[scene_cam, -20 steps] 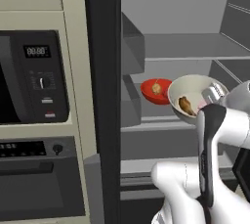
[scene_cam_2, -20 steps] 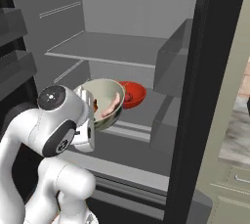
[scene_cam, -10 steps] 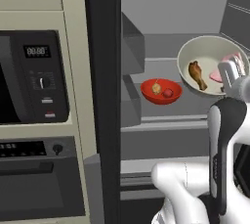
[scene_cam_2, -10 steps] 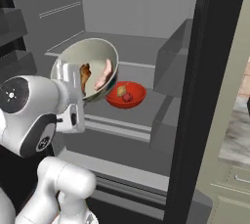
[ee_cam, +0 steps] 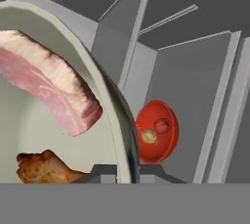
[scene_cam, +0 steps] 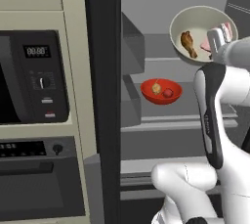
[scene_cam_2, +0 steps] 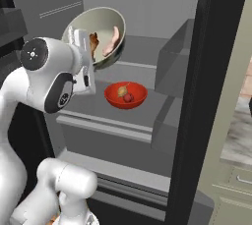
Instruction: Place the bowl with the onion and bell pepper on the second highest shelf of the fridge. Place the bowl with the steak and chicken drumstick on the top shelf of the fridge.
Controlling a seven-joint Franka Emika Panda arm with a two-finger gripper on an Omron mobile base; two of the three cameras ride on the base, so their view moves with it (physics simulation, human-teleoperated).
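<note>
Flat, even, shadowless rendered light; sharp.

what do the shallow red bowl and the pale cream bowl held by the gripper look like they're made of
The shallow red bowl looks like glossy glazed ceramic or plastic: a saturated, even colour with a soft sheen along the rim. The pale cream bowl has a smooth, duller cream inside and a darker grey-green outside, suggesting glazed stoneware, though in a rendered scene neither can be told for sure.

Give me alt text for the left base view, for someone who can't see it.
The robot's gripper holds a pale cream bowl by its rim, tipped toward the camera, in front of the open fridge; a chicken drumstick and pink steak lie inside. Lower, a red bowl sits on a grey shelf.
</note>
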